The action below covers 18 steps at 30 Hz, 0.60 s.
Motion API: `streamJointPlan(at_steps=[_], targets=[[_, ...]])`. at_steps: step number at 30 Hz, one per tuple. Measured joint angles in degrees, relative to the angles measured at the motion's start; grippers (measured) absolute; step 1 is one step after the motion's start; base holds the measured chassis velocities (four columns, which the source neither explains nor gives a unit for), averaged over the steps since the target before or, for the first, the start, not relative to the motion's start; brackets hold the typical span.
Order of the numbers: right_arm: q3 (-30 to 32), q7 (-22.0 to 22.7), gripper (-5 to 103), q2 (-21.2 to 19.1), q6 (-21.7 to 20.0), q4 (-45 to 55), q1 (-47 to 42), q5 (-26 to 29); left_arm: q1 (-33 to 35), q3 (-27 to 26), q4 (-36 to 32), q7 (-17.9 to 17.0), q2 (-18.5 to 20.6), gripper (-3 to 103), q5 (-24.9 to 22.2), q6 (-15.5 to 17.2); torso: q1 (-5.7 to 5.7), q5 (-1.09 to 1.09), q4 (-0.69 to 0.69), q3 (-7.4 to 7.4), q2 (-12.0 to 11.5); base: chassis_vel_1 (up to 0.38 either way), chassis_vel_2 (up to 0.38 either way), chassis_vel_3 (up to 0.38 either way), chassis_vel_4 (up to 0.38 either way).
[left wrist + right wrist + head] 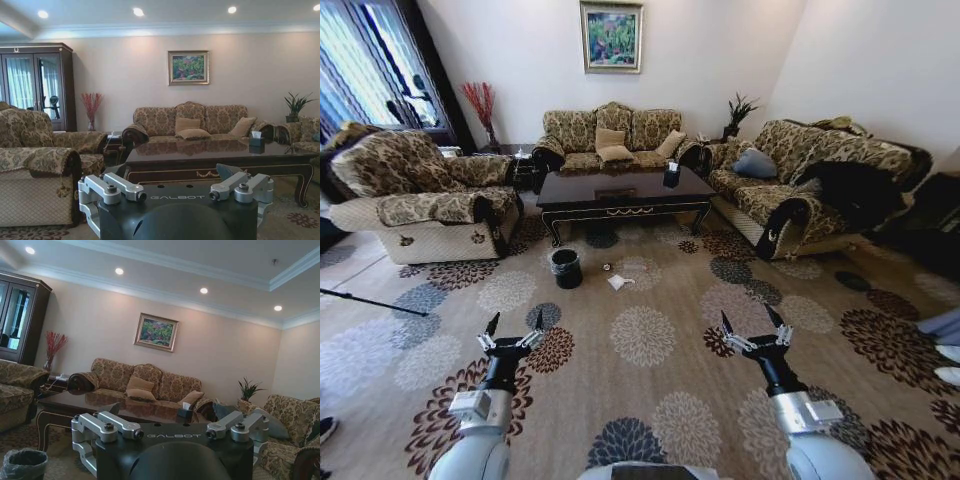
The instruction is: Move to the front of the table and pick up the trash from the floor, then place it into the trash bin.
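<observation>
The dark glossy table (620,195) stands ahead between the sofas, and it also spans the left wrist view as the table (220,155). On the carpet in front of it sits the black lined trash bin (565,267), seen again low in the right wrist view as the bin (24,463). The trash lies just right of the bin: a crumpled white paper (618,282) and a tiny dark piece (607,267). My left gripper (516,320) and right gripper (750,318) hover open and empty above the carpet, well short of the trash.
An armchair (420,195) flanks the table on the left and a sofa (800,190) on the right. Behind it is a third sofa (615,135). A tissue box (256,142) sits on the table. Patterned carpet (640,335) lies open between me and the trash.
</observation>
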Motion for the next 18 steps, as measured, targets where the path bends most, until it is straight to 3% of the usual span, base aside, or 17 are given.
streamJointPlan(at_steps=[18], targets=[[0.1, 0.2, 100, -0.1, 0.2, -1.0, 0.7, 0.3, -0.2, 0.5, 1.2, -0.1, -0.3, 100, 1.1, -1.8, 0.00, 0.00, 0.01, 0.00, 0.0, 0.000, 0.000, 0.000, 0.000]])
